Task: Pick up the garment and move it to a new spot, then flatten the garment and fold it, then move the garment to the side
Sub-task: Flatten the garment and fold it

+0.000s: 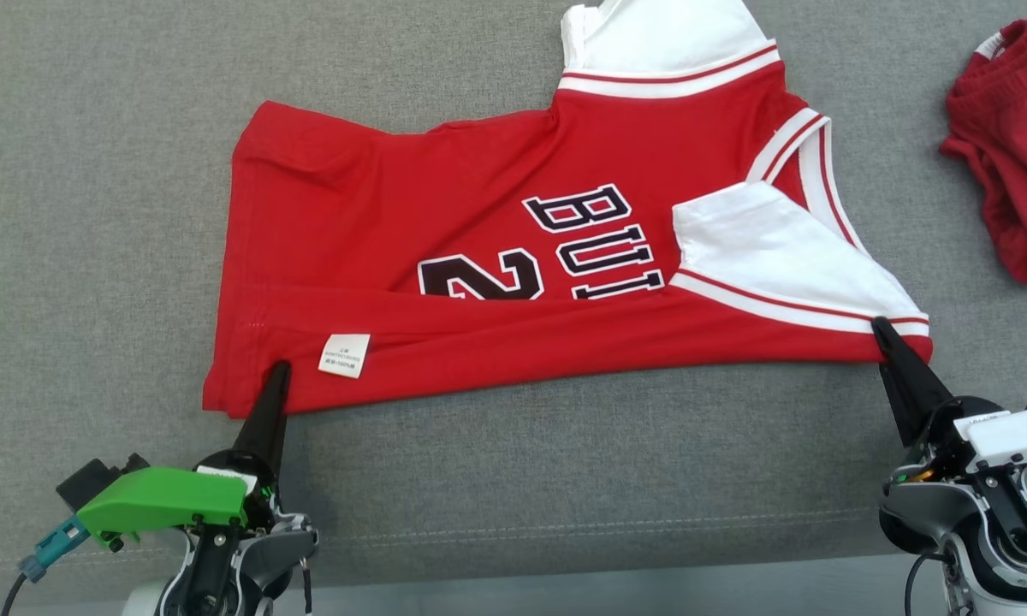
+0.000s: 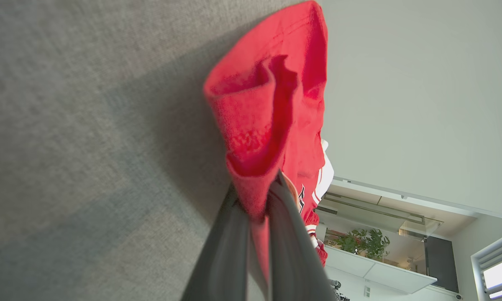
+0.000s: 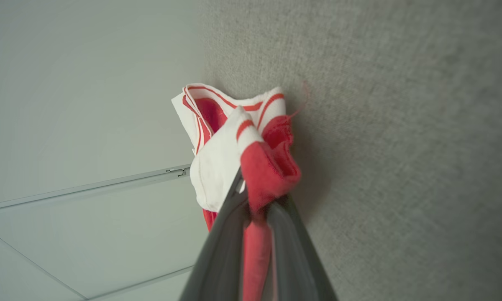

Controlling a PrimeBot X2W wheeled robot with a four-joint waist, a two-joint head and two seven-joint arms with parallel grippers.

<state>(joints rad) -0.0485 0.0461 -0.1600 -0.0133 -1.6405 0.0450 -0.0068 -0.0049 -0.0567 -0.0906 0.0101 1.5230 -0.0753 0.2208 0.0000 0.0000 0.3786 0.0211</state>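
While both grippers bite the jersey's (image 1: 496, 205) near edge, open grey cloth surface (image 1: 94, 171) lies wide on the robot's left and in the strip between the 2 arms. The front edge of that surface runs along the bottom of the head view, just behind the grippers. On the right, a crumpled red heap of clothing (image 1: 1010, 145) sits near the view's edge, apart from the jersey with a clear gap between them.

The jersey lies sideways in the middle of the surface, hem toward the left and shoulders toward the right, its far sleeve cut off by the top of the view. It is red with white sleeves trimmed in red stripes, and dark white-edged letters and a 2 are half hidden where the near long edge is folded over. A white label (image 1: 345, 355) shows on that fold.

The left gripper (image 1: 280, 370) is clamped on the hem corner beside the label. The right gripper (image 1: 881, 327) is clamped on the red corner under the near sleeve.

Count: 1 jersey, 1 red heap, 1 label, 2 grippers.
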